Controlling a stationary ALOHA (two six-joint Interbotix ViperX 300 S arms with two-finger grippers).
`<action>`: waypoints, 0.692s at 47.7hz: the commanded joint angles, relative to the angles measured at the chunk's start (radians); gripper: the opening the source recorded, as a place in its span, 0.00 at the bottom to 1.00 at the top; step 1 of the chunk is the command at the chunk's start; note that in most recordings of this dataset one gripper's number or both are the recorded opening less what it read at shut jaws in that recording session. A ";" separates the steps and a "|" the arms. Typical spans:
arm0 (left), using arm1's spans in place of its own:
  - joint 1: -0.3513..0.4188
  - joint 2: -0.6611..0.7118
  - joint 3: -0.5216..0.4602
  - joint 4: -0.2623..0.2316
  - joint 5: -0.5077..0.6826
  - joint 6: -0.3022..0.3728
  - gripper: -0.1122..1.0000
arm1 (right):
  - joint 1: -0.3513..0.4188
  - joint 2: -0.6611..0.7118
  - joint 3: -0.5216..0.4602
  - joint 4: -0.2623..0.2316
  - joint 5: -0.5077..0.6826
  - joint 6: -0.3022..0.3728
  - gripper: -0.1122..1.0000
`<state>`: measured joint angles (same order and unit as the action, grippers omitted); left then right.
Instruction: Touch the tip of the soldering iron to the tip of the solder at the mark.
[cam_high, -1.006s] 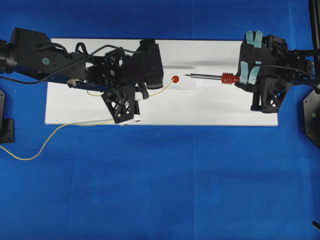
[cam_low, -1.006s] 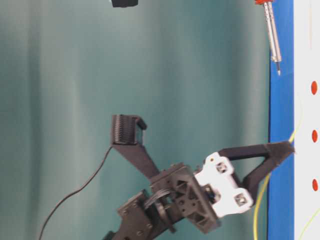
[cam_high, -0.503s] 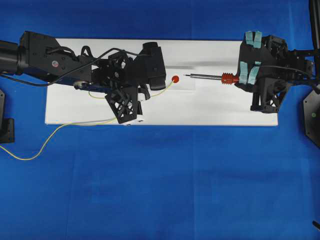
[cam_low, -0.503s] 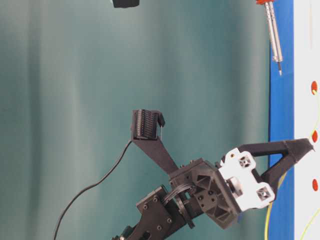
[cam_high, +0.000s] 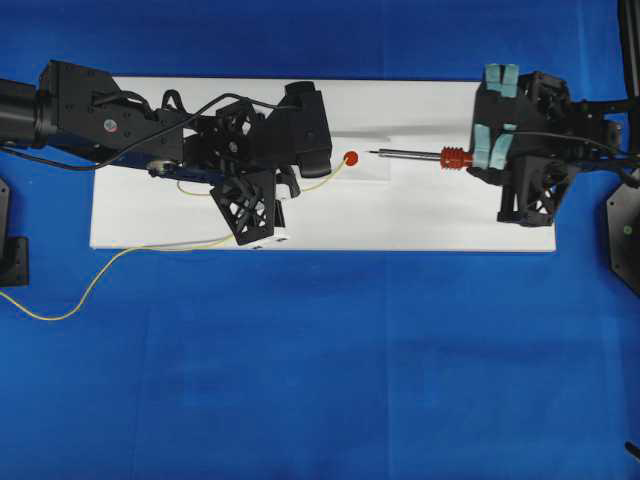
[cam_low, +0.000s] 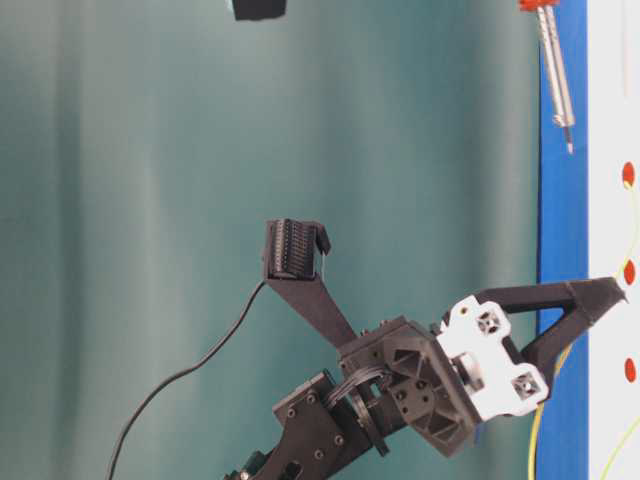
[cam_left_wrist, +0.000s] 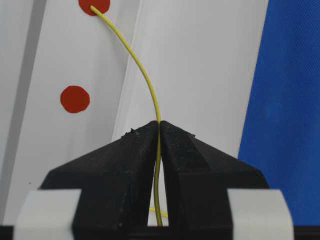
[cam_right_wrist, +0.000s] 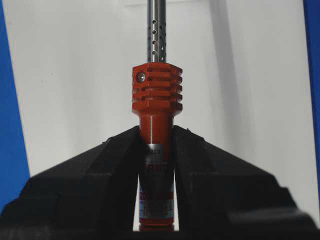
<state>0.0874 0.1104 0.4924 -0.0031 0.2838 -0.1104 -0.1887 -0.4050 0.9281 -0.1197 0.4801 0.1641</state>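
The solder is a thin yellow wire pinched between the fingers of my shut left gripper. It curves away from the jaws, and its tip lies on the top red mark. From overhead, the solder runs from the left gripper up to the mark. My right gripper is shut on the red handle of the soldering iron. The soldering iron lies level and points left. Its tip stops a short gap right of the mark and hangs above the board.
The white board lies on a blue cloth. A second red dot sits close to the mark, and the table-level view shows three dots in a row. Loose solder trails off the board to the front left.
The left gripper carried the solder toward the mark, then held still. The right gripper brought the iron slightly left and nearer the board.
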 joint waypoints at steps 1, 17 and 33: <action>0.003 -0.012 -0.011 0.003 -0.003 -0.002 0.12 | 0.000 0.025 -0.040 -0.003 -0.009 0.002 0.16; 0.003 -0.012 -0.009 0.002 0.000 -0.002 0.12 | -0.002 0.150 -0.097 -0.003 -0.011 0.002 0.16; 0.003 -0.011 -0.014 0.003 0.000 -0.002 0.12 | -0.003 0.163 -0.100 -0.003 -0.008 0.000 0.16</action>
<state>0.0874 0.1104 0.4924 -0.0015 0.2869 -0.1120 -0.1887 -0.2347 0.8529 -0.1197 0.4755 0.1641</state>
